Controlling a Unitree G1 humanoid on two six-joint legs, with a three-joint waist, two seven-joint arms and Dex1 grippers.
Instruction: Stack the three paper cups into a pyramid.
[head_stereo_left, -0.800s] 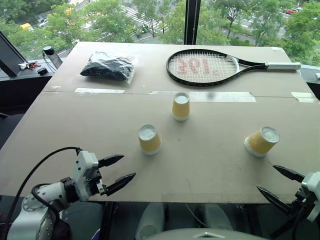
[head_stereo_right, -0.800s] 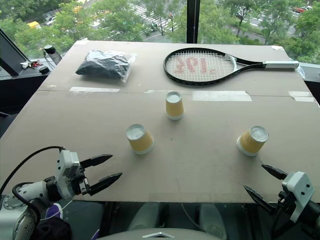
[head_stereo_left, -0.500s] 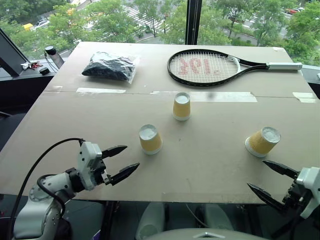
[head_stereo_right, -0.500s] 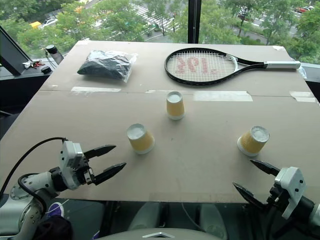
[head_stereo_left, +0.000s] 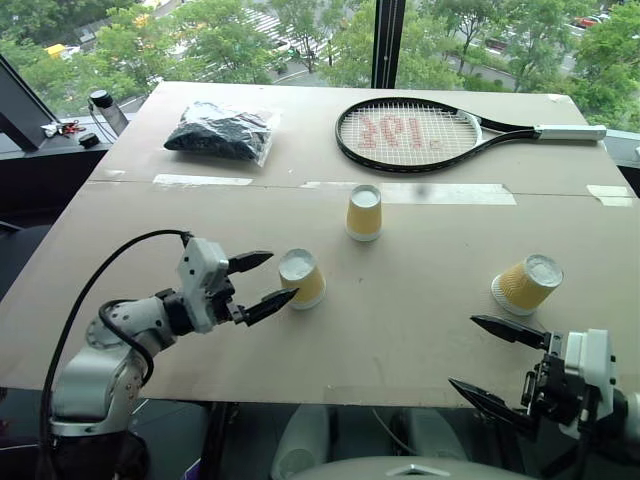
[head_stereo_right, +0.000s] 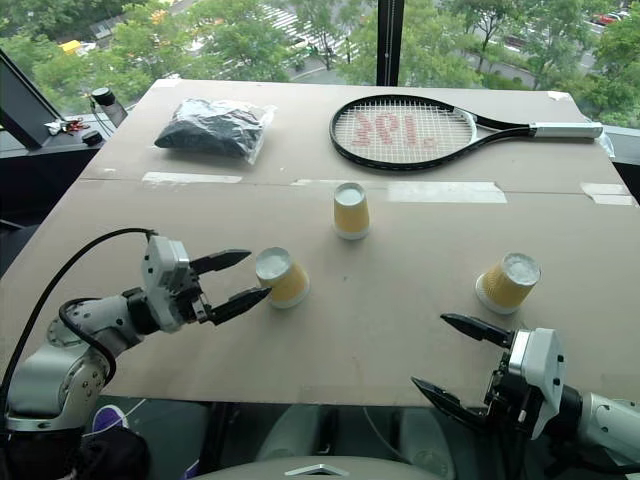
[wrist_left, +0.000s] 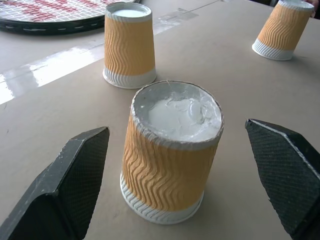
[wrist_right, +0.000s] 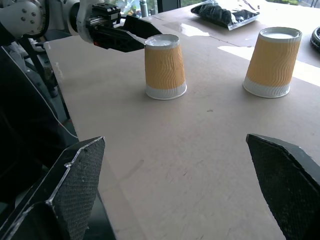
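Observation:
Three yellow paper cups stand upside down and apart on the brown table (head_stereo_left: 180, 330): a left cup (head_stereo_left: 302, 278), a middle cup (head_stereo_left: 364, 212) further back, and a right cup (head_stereo_left: 525, 283). My left gripper (head_stereo_left: 284, 274) is open and level, its two black fingertips (head_stereo_left: 268, 258) on either side of the left cup's near face, with a gap on each side in the left wrist view. My right gripper (head_stereo_left: 461, 350) is open over the table's front edge, a little in front and to the left of the right cup, holding nothing.
A tennis racket (head_stereo_left: 410, 135) lies at the back right of the table, and a black bag in clear plastic (head_stereo_left: 220, 133) at the back left. Tape strips (head_stereo_left: 200, 181) run across the board. A dark bottle (head_stereo_left: 103, 112) stands off the table's far left corner.
My left gripper has moved forward and to the right, up to the left cup. My right gripper has shifted to the left along the front edge. The cups have not moved.

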